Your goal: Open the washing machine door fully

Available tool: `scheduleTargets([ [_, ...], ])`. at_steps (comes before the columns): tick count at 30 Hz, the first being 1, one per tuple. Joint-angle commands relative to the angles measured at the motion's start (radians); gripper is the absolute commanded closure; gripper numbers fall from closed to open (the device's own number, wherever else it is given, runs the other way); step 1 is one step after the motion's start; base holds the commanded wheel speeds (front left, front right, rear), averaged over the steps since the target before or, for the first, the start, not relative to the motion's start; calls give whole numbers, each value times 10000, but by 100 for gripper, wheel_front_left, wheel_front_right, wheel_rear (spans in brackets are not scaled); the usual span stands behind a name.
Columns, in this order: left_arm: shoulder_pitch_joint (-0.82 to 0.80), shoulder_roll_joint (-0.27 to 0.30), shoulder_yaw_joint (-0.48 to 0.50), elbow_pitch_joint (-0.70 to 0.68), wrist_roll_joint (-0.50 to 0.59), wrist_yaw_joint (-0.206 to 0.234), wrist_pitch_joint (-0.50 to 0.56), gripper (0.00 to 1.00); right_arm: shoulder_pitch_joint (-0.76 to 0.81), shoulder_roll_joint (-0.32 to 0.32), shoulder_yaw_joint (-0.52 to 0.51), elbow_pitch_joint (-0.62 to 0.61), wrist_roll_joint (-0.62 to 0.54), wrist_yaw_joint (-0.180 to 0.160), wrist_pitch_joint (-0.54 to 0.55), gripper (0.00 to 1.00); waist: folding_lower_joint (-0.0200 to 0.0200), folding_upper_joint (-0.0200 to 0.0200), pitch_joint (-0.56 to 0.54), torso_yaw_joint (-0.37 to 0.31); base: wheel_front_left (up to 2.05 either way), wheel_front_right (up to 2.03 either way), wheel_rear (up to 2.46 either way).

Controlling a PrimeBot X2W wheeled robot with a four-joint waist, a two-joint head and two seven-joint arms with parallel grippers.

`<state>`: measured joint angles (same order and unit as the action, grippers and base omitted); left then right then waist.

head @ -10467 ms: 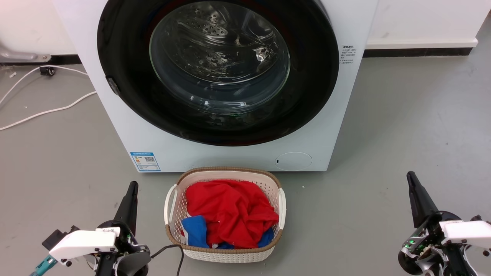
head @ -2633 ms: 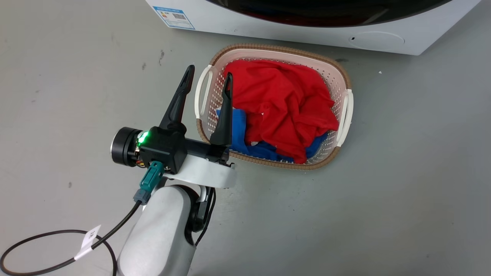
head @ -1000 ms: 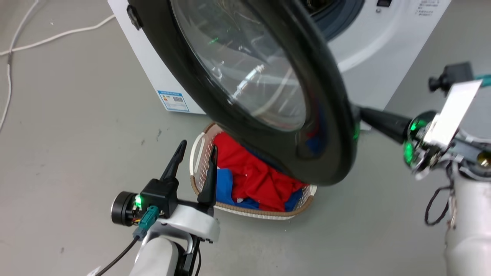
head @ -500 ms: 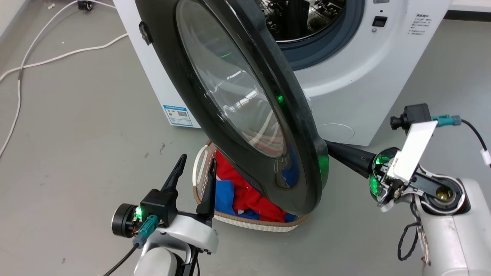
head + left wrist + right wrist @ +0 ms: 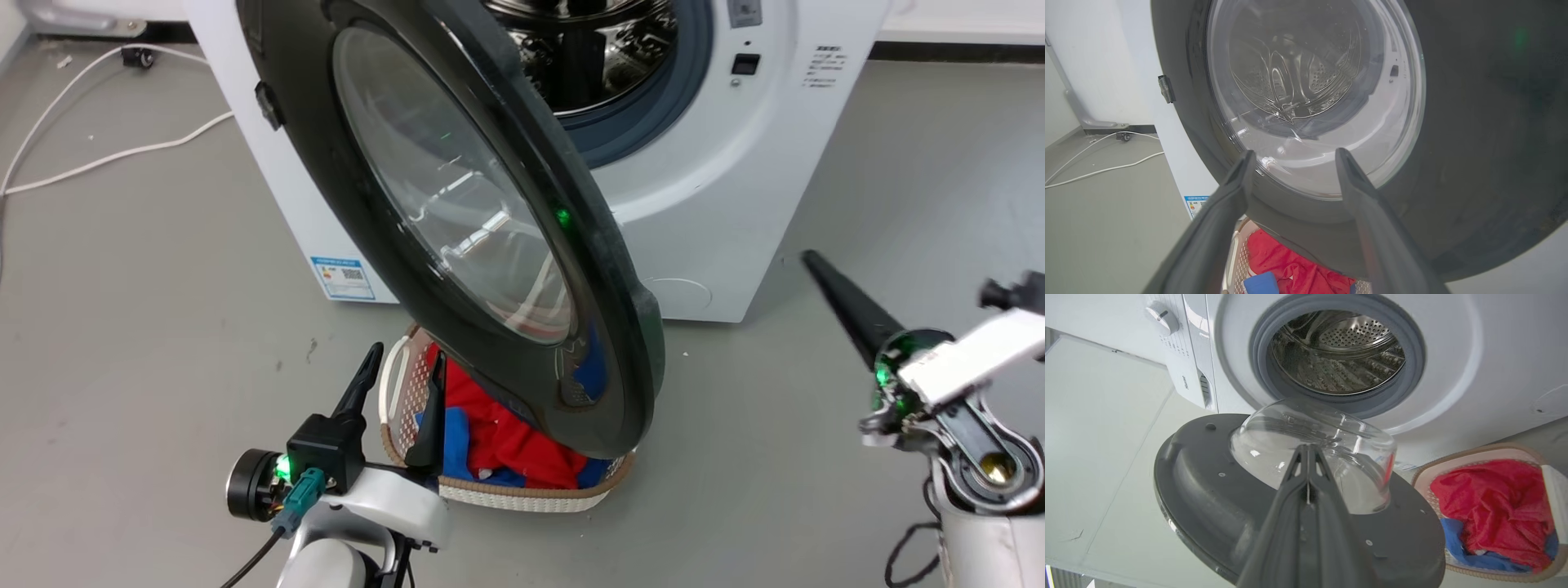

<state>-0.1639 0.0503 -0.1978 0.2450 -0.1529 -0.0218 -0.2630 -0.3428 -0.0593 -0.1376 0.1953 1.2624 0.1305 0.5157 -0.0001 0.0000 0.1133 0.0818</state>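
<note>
Washing machine door (image 5: 457, 237): partly open, hinged at the left of the washing machine (image 5: 718, 204), with its free edge hanging over the laundry basket (image 5: 522, 500).

Nearest, the left gripper (image 5: 406, 353) sits low beside the basket. Its fingers are spread and empty and point at the door's outer glass, much as half a second ago.

To the right, the right gripper (image 5: 816, 265) has its fingers pressed together on nothing. It now stands well apart from the door's free edge; half a second ago those fingers reached in behind that rim, so contact has ended.

Farther off, the drum mouth (image 5: 588, 57) is exposed.

Judgement: the door has been released short of full swing. A further push on its inner face, leftward, appears necessary.
</note>
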Motion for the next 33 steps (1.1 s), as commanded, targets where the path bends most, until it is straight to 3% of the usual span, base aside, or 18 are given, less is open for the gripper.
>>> scheduleTargets([
  [1,117,1,61,34,57,-19,-27,0,240,-80,-63,-130,-200,5,-312,100,1,0,-148,-132,0,0,0],
  [9,443,22,473,29,93,-79,-27,0,1768,-877,-54,-1114,-2608,5,-2938,100,1,0,-636,-457,0,0,0],
  [14,685,83,742,13,165,-116,-27,0,2928,-1211,230,-1683,-4865,5,-4327,100,1,0,-855,-598,0,0,0],
  [15,787,107,831,43,183,-121,-27,0,3359,-1274,284,-1910,-5921,3,-4752,100,1,0,-960,-617,0,0,0],
  [17,891,108,898,64,205,-134,-27,0,3811,-1191,365,-2107,-6878,3,-5041,100,1,0,-1068,-630,0,0,0],
  [18,944,119,932,67,200,-136,-27,0,3999,-1146,388,-2212,-7275,3,-5151,89,1,0,-1107,-642,0,0,0],
  [19,1009,143,971,73,199,-153,-27,0,4185,-1032,433,-2323,-7661,3,-5247,39,1,0,-1150,-657,0,0,0],
  [20,1061,160,989,84,219,-171,-27,0,4327,-1046,429,-2450,-8174,3,-5349,0,1,0,-1186,-661,0,0,0],
  [33,1611,397,1269,227,315,-217,-27,0,5641,-393,494,-3497,-11087,3,-5649,0,1,0,-1493,-702,0,0,0],
])
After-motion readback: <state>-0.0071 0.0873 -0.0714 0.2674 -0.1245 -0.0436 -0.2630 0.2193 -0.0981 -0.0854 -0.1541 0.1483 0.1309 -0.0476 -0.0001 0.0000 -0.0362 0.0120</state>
